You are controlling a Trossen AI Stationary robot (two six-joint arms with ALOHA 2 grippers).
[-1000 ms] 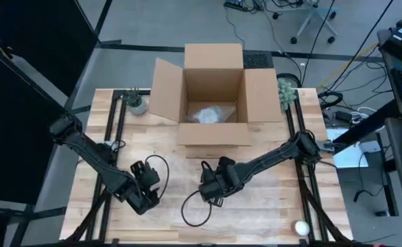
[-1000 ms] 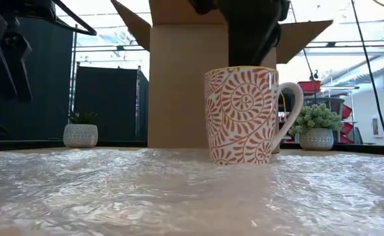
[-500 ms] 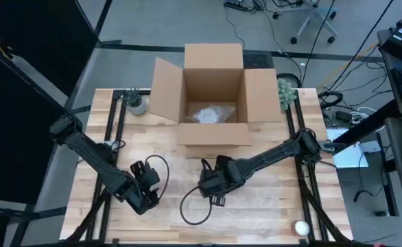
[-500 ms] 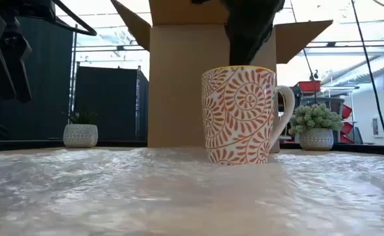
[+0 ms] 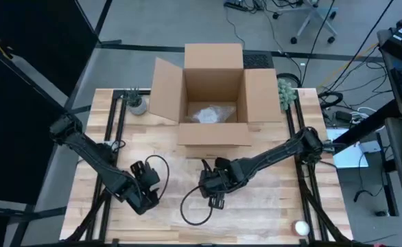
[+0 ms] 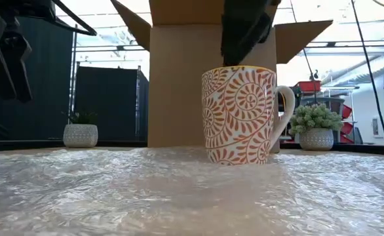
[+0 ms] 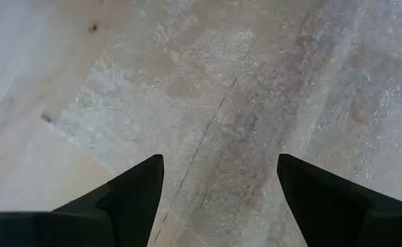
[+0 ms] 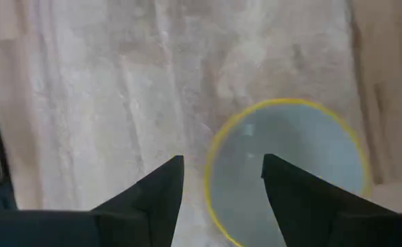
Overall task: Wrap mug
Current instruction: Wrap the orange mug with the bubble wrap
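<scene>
We see the patterned mug (image 6: 241,115) upright on the bubble wrap (image 6: 179,196) covering the surface, our right gripper (image 8: 221,182) apparently just above its rim, fingers spread, left gripper (image 7: 218,178) likewise open.

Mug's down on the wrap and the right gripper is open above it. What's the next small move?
Probably lift the right gripper clear. It hangs open over the mug, which stands upright on the bubble wrap. The left gripper hovers open over the wrap and could then take an edge to fold.
</scene>
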